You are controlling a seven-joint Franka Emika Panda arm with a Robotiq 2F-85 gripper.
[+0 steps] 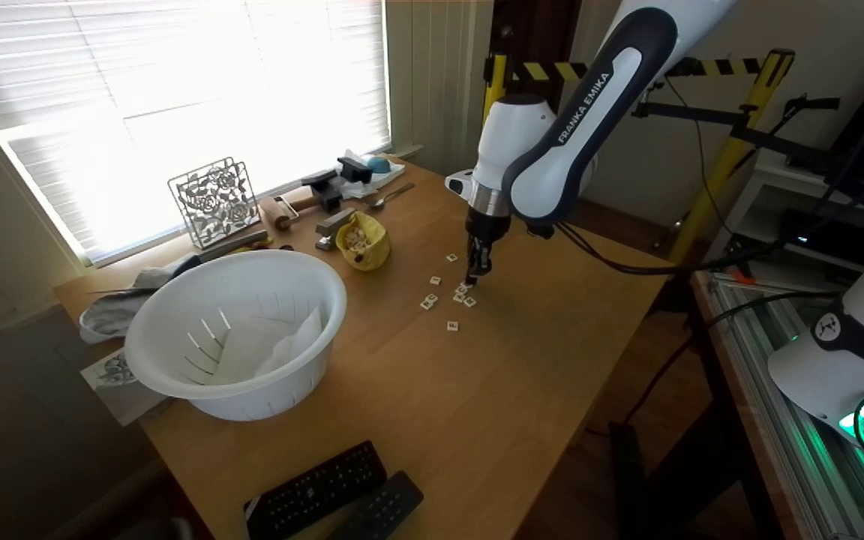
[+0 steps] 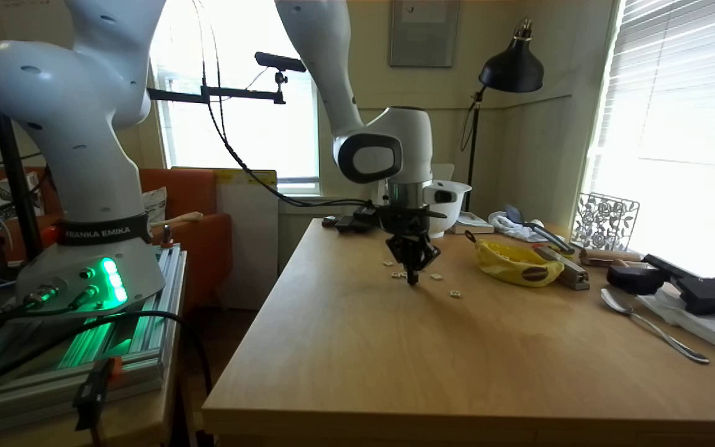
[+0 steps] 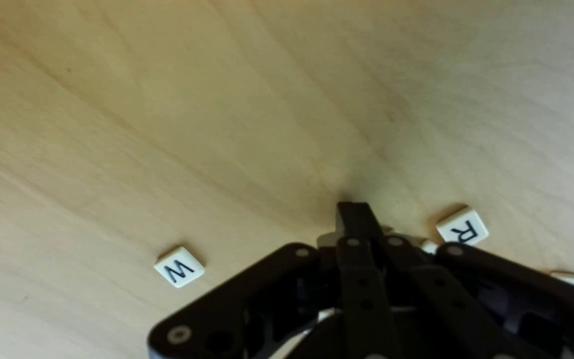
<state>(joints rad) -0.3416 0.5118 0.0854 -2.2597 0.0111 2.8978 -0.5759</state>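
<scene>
Approx. 8 loose letter tiles (image 1: 453,326) in an ext. view; exact no. unclear where they bunch up. Wrist view: 1 R tile (image 3: 462,227), 1 W/M tile (image 3: 179,267), plus a few partly hidden, qty hard to tell. Also 1 gripper (image 2: 413,280), 1 bowl (image 1: 267,394), 1 pouch (image 1: 372,257) w/ pcs (image 1: 358,240) inside (too small to count), 2 remotes (image 1: 319,487), 1 spoon (image 2: 650,325), 1 napkin holder (image 1: 216,200), 1 lamp (image 2: 512,67), 2 windows (image 2: 668,143).

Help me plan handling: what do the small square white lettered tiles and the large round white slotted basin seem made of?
The tiles look like smooth satin plastic, perhaps ceramic: even white faces, sharp dark letters. The basin is probably matte plastic: uniform white, moulded slots.
</scene>
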